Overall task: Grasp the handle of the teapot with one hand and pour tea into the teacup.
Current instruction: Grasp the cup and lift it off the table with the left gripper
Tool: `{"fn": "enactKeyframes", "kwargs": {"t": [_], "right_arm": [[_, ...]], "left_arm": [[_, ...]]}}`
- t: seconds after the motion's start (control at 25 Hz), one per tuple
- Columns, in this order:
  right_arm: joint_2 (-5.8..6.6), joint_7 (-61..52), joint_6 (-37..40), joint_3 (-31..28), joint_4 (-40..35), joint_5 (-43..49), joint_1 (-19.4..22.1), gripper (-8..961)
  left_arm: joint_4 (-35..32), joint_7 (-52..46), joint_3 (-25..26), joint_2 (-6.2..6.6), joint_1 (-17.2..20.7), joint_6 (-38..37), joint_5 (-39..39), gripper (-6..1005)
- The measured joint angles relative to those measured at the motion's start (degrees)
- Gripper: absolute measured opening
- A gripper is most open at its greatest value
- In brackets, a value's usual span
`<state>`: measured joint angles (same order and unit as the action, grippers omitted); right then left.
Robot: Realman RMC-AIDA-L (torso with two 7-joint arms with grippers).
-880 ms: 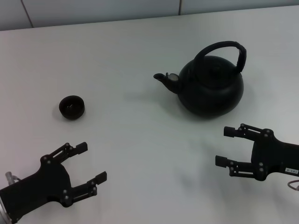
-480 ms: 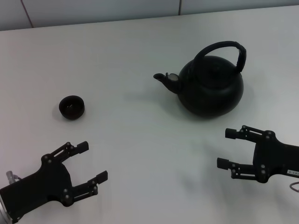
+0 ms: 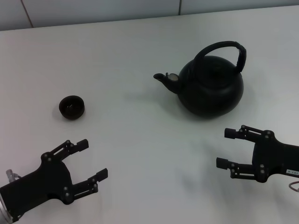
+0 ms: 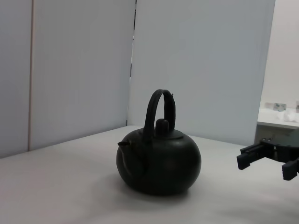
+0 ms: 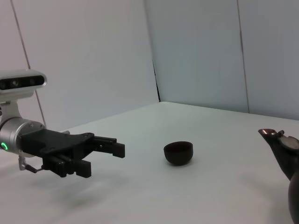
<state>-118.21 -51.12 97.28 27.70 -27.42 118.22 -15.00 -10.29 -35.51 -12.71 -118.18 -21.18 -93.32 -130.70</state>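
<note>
The black teapot point(image 3: 211, 87) stands upright on the white table at the right, its spout point(image 3: 164, 79) pointing left. Its arched black handle point(image 3: 223, 50) rises over the top. It also shows in the left wrist view point(image 4: 159, 161). The small black teacup point(image 3: 71, 107) sits at the left, far from the pot, and shows in the right wrist view point(image 5: 178, 152). My right gripper point(image 3: 227, 147) is open and empty, low above the table in front of the teapot. My left gripper point(image 3: 92, 159) is open and empty at the front left, nearer than the cup.
The white table point(image 3: 135, 135) runs back to a pale wall point(image 3: 93, 9). Only the pot and the cup stand on it.
Both grippers have shifted only slightly. The teapot and the teacup have not moved.
</note>
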Motion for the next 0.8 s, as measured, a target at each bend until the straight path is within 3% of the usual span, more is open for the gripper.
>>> {"fn": "enactKeyframes", "kwargs": {"t": [0.2,0.24,0.32,0.44,0.6,0.8], "right_arm": [[0.00,0.02,-0.01,-0.02,0.09,0.00,-0.03,818],[-0.03,0.03,-0.01,-0.02,0.09,0.00,-0.03,818],[-0.10,0.04,-0.01,-0.07,0.09,0.00,-0.03,818],[-0.22,0.05,-0.01,-0.18,0.08,0.00,-0.17,818],[-0.25,0.06,0.00,-0.25,0.11,0.00,-0.35,818],[-0.27,0.06,0.06,-0.12,0.11,0.00,-0.63,818]], "left_arm": [[0.55,0.11,2.13,-0.25,0.04,0.36,0.20,863],[1.46,0.79,6.58,-0.42,0.03,1.39,0.55,863],[2.00,1.20,8.62,-0.42,-0.02,2.02,0.95,863],[5.89,5.73,20.04,-0.39,-0.44,6.24,3.23,862],[7.85,9.11,23.52,-0.39,-0.55,7.90,3.46,862],[8.73,10.45,23.90,-0.31,-0.65,8.31,3.44,863]]}}
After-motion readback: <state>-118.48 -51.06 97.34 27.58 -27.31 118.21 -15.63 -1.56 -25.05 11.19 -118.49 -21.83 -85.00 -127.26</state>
